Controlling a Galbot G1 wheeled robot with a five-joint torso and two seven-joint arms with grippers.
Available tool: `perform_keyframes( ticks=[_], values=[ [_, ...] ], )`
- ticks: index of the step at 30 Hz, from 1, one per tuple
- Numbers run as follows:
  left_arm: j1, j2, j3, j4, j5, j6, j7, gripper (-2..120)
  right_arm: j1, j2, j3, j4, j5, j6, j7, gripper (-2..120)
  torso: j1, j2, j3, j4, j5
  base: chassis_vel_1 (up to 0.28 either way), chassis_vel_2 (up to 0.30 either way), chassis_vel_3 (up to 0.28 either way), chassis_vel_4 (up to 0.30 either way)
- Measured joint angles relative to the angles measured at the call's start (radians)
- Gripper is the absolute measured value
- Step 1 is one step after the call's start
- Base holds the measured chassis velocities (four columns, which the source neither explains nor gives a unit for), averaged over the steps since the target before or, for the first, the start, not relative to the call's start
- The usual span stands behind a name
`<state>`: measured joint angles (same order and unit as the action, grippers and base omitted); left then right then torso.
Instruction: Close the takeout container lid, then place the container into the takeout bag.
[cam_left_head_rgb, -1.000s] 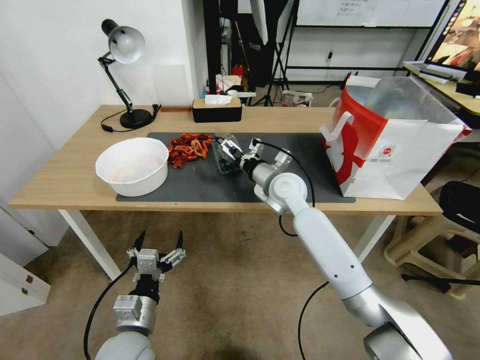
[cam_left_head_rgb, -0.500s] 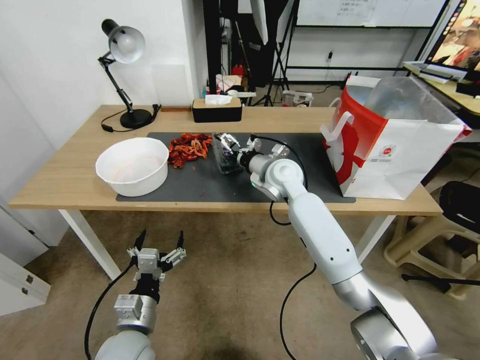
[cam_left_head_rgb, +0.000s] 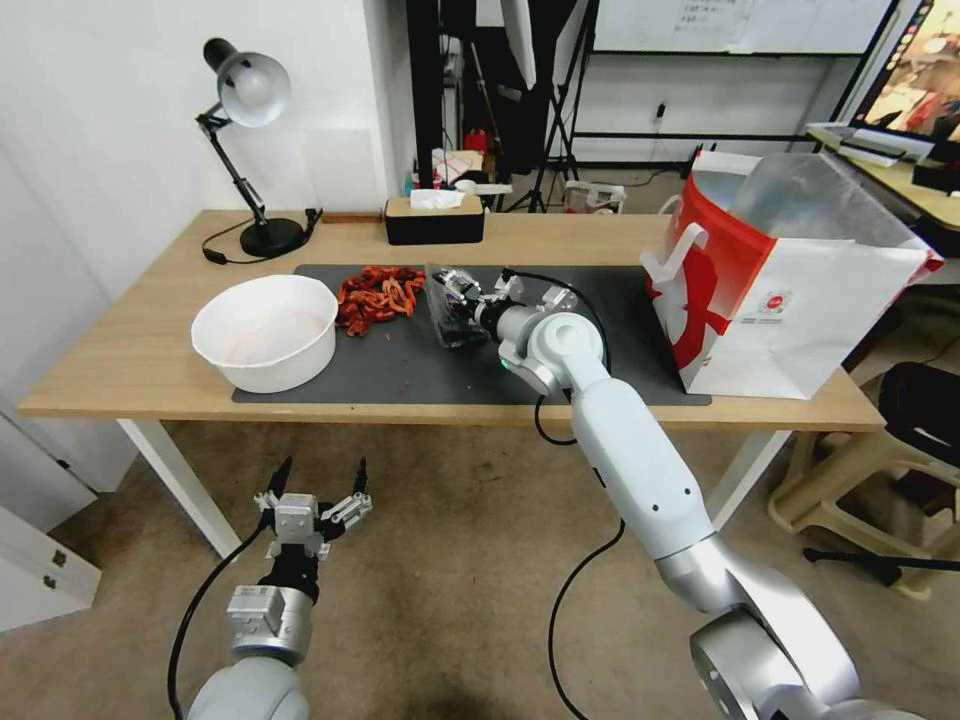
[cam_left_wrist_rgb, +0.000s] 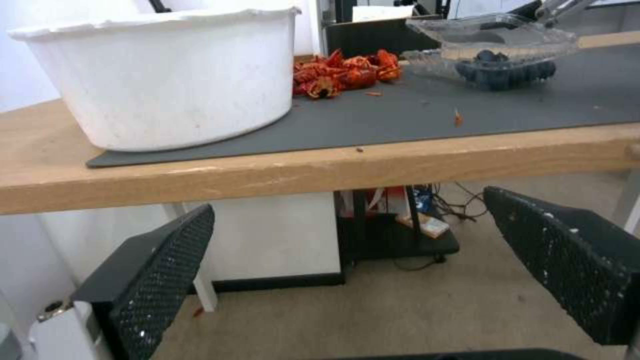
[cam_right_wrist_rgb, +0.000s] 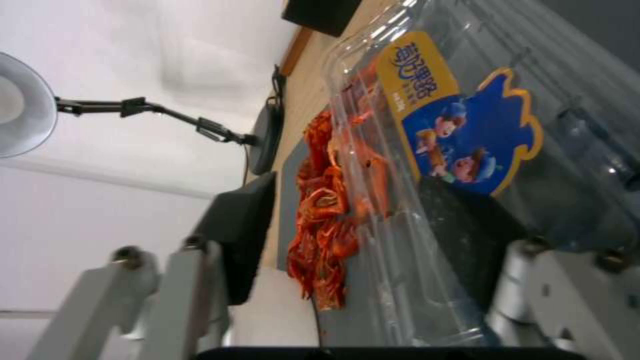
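Right claw (cam_left_head_rgb: 462, 293) is out over the dark mat (cam_left_head_rgb: 400, 365) on the worktop (cam_left_head_rgb: 130, 350), at the takeout container (cam_left_head_rgb: 455, 318). Head view gives the layout: container mid-mat, just right of the red crayfish pile (cam_left_head_rgb: 375, 295), white bowl (cam_left_head_rgb: 266, 332) further left, takeout bag (cam_left_head_rgb: 770, 280) standing at the worktop's right end, well apart from the container.

Head view can't resolve the grip. Right wrist view does: claw spread wide, one dark pad (cam_right_wrist_rgb: 467, 235) flat against the clear lid (cam_right_wrist_rgb: 460, 125) beside its blue-and-yellow label, the other finger (cam_right_wrist_rgb: 243, 230) off to the crayfish side, not touching plastic. Not clamped on anything.

Left wrist view adds the side profile the others lack: lid (cam_left_wrist_rgb: 493, 30) is tilted up off the base, clamshell only part closed, dark berries (cam_left_wrist_rgb: 503, 72) sitting in the lower half, which rests on the mat. The bowl (cam_left_wrist_rgb: 167, 75) is large in the foreground.

Left claw (cam_left_head_rgb: 313, 492) hangs below the worktop's front edge, over the floor, fingers wide apart, holding nothing; its own camera shows both mesh pads (cam_left_wrist_rgb: 160, 280) spread with the carpet between them.

Desk lamp (cam_left_head_rgb: 245, 140) and a black tissue box (cam_left_head_rgb: 433, 220) sit along the back of the worktop.
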<state>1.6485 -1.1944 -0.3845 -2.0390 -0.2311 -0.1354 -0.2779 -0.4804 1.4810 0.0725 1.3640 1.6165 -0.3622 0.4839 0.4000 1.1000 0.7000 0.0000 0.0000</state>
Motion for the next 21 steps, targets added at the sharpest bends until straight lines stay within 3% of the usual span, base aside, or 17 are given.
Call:
perform_keyframes(
  ticks=[3,5,7,14,21],
  values=[
    [-0.01,0.003,0.0,-0.006,-0.016,0.009,-0.001,100,0.005,0.001,0.002,-0.005,0.0,-0.004,0.011,50,0.0,0.0,0.0,0.0,0.0,0.0,0.0,0.0,0.0],
    [-0.026,0.011,0.0,-0.014,-0.04,0.02,-0.001,100,0.008,0.001,0.007,-0.012,-0.002,-0.014,0.023,36,0.0,0.0,0.0,0.0,-0.0001,0.0,0.0,0.0,0.0],
    [-0.029,0.013,0.0,-0.016,-0.047,0.023,-0.001,100,0.008,0.001,0.007,-0.013,-0.002,-0.016,0.023,34,0.0,0.0,0.0,0.0,-0.0001,0.0,0.0,0.0,0.0],
    [-0.059,0.048,0.005,-0.065,-0.176,0.054,0.003,100,-0.005,-0.001,0.006,-0.023,-0.011,-0.049,0.032,3,0.0,0.0,0.0,0.0,0.0001,0.0,0.0,0.0,0.0],
    [-0.115,0.099,0.013,-0.083,-0.275,0.054,0.018,100,-0.007,-0.001,0.006,-0.026,-0.016,-0.055,0.042,0,0.0,0.0,0.0,0.0001,-0.0001,0.0,0.0,0.0,0.0]
  ],
)
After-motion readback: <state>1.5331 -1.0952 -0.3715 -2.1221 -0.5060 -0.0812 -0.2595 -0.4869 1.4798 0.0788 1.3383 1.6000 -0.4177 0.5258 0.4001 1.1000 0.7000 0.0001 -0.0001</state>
